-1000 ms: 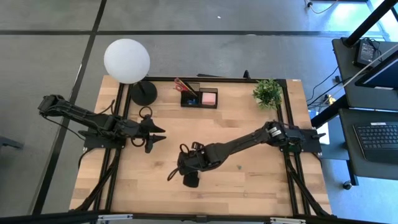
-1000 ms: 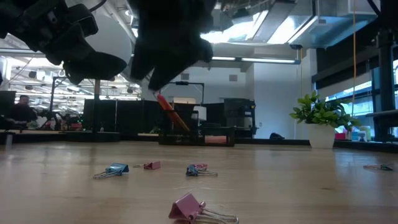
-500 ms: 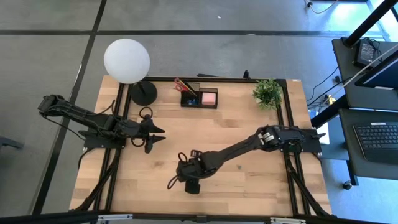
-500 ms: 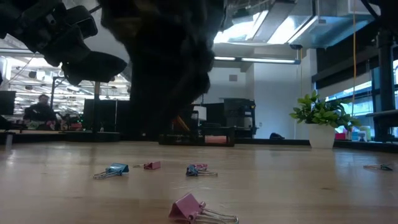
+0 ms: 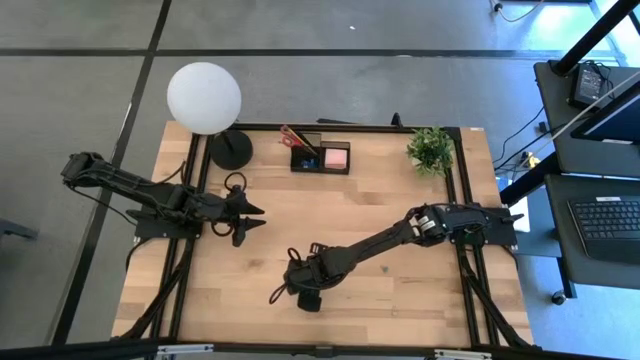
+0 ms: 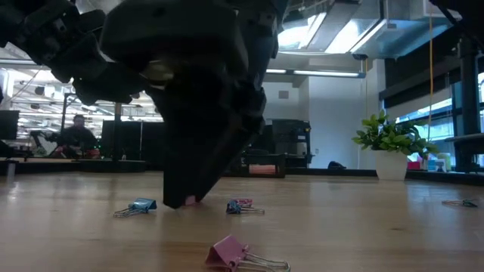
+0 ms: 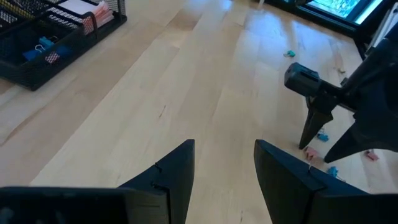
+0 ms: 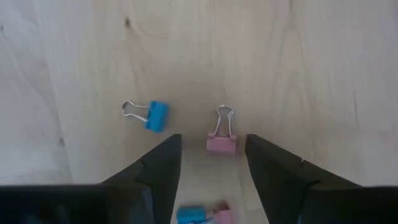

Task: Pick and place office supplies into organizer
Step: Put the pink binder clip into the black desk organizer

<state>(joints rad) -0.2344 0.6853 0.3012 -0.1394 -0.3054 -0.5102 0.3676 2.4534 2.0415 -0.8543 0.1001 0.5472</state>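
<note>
Lowered right hand now straddles small pink wire-handled binder clip.

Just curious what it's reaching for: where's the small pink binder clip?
In the right wrist view, the pink binder clip lies on the wooden table between the right gripper's open fingers, a blue clip beside it.

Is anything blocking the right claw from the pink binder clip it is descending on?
Nothing visible does. The right claw is open, straddling the pink binder clip; the blue binder clip lies off to one side, outside its fingers.
</note>
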